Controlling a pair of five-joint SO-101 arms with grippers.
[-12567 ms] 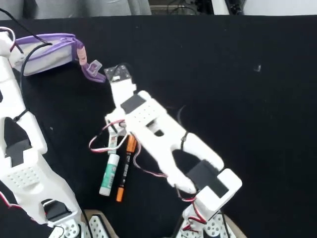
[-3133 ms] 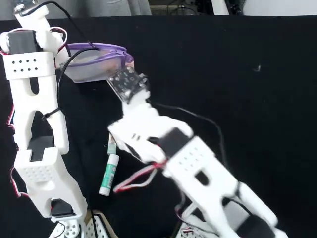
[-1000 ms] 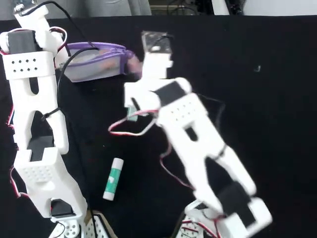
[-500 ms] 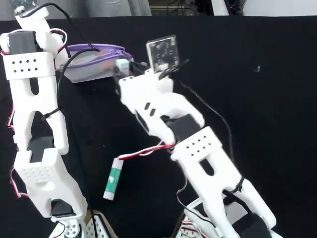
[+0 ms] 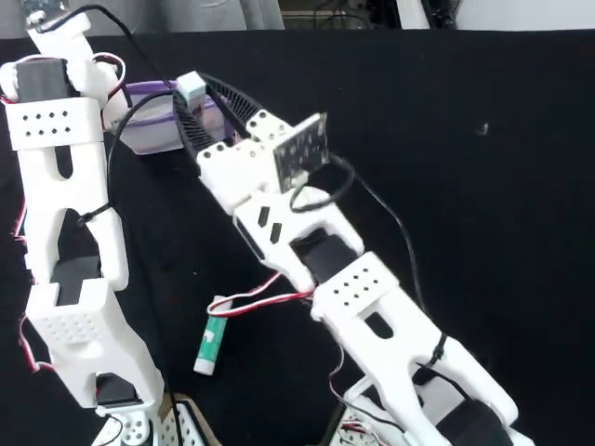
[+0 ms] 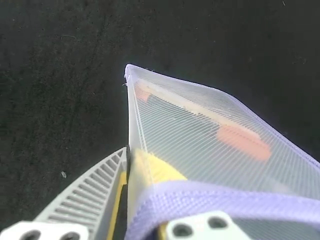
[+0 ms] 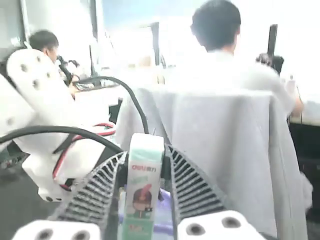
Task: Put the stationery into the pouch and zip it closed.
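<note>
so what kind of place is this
Probably a robotics lab bench. A left arm and a right arm, both with exposed wiring, stand at a black-covered table, with a pouch and a glue stick as practice props.

White arms (image 5: pixel 70 214), black servos (image 5: pixel 327 253), red-white cables (image 5: pixel 260 293), ribbed tool fingers (image 7: pixel 192 187).

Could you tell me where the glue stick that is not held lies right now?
In the high view the loose glue stick lies on the table close to the robot, between the two arms, beside the right arm's red wire.
</note>
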